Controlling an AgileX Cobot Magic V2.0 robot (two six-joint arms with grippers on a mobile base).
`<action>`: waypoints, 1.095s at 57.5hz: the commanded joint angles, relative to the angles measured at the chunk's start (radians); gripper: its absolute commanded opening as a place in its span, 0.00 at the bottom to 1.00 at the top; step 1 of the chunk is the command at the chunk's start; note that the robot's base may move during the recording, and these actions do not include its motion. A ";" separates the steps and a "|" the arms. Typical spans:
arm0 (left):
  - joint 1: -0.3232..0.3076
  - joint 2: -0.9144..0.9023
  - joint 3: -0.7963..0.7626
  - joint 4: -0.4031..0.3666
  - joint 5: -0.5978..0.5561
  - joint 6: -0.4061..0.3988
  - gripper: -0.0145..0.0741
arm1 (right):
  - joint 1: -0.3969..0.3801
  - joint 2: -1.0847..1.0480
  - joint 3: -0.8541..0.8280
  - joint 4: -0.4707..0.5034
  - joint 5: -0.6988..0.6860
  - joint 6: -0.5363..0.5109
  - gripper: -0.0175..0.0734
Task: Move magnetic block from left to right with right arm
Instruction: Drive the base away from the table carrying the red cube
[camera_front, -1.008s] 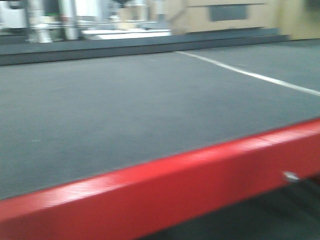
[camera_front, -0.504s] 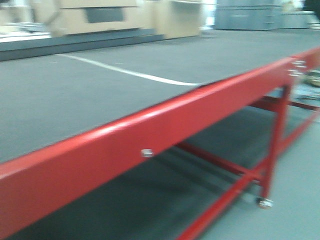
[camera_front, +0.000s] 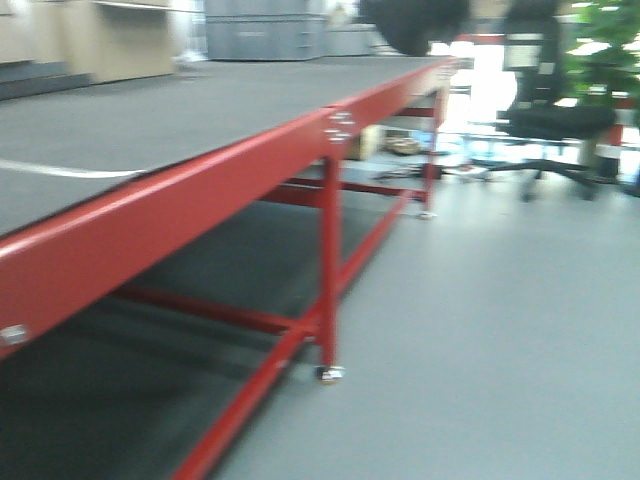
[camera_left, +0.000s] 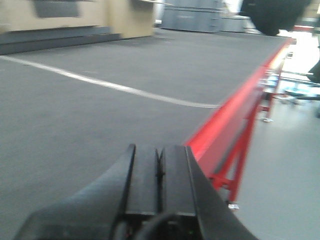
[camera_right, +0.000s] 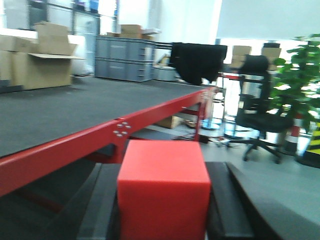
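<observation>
The front-facing view is smeared with blur: a long surface (camera_front: 180, 110) with a dark grey, felt-like matte top runs away from the camera, edged by a glossy red metal frame (camera_front: 200, 190) whose square-section leg (camera_front: 329, 270) ends in a small caster (camera_front: 330, 374) on the smooth pale grey floor (camera_front: 500, 330); a thin white line (camera_front: 60, 170) crosses the top, and a black office chair (camera_front: 555, 120) and a leafy green plant (camera_front: 605, 45) stand far off, with neither tool nor cube in sight there. In the left wrist view the left tool (camera_left: 159, 152) sits low in the picture above the grey top, its two flat black fingers pressed together with only a hairline seam between them, gripping nothing. In the right wrist view the right tool (camera_right: 164, 165) is clamped on the magnetic block (camera_right: 164, 195), a plain bright-red cube with matte faces and crisp edges, wedged between the black fingers (camera_right: 102, 200); the red frame lies behind it to the left, and brown cardboard boxes (camera_right: 40, 60) and grey plastic crates (camera_right: 122, 57) stand beyond
</observation>
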 joint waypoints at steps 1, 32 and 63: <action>-0.008 -0.009 0.008 -0.003 -0.084 -0.007 0.02 | -0.007 0.013 -0.028 0.006 -0.090 -0.010 0.50; -0.008 -0.009 0.008 -0.003 -0.084 -0.007 0.02 | -0.007 0.013 -0.028 0.006 -0.090 -0.010 0.50; -0.008 -0.009 0.008 -0.003 -0.084 -0.007 0.02 | -0.007 0.013 -0.028 0.006 -0.090 -0.010 0.50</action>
